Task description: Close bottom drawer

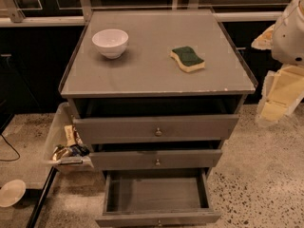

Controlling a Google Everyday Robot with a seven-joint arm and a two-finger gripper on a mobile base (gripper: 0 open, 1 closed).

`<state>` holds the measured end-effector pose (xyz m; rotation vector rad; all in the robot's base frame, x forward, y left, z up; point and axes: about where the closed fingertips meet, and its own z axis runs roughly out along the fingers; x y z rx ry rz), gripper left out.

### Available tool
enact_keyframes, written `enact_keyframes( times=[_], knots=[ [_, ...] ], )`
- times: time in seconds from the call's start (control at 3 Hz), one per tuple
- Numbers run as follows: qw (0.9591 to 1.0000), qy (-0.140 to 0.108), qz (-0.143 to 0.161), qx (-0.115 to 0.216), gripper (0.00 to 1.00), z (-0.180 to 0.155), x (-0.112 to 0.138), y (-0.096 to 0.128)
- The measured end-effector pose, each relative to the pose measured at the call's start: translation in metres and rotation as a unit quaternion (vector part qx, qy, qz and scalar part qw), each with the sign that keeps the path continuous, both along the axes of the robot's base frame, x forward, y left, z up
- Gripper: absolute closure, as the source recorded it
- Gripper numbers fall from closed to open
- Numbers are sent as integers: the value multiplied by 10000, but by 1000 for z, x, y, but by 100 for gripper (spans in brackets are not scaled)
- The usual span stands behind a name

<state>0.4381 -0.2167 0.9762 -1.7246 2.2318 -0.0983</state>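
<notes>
Step in hand: approach, no contact with drawer yet.
Bottom drawer (156,198): lower centre of frame, pulled far out, interior bare.
Gripper (280,91): right edge, mid-height, well apart from drawer; wide open.
Next move, judged: descend to front panel, push squarely inward.
Desk (142,77): white bowl (110,42), apparently empty.
Plastic bin (53,137), left: snack packets (71,144).

The bottom drawer (156,196) is grey, like the two drawers above it and the counter (152,75). The bowl (110,42) is white, and the sponge (187,59) is green over yellow. The pale cream claw (280,96) sits at the right edge, over the beige, dark-speckled floor (266,175).
</notes>
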Motion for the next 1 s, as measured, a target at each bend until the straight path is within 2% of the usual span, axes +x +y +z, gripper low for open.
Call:
enact_keyframes(
  times=[0.33,0.67,1.0],
  knots=[
    [10000,-35,0,30,0,0,0,0],
    [9998,21,107,185,0,-26,-7,-4],
    [9994,71,171,283,7,-47,-12,-6]
  ],
)
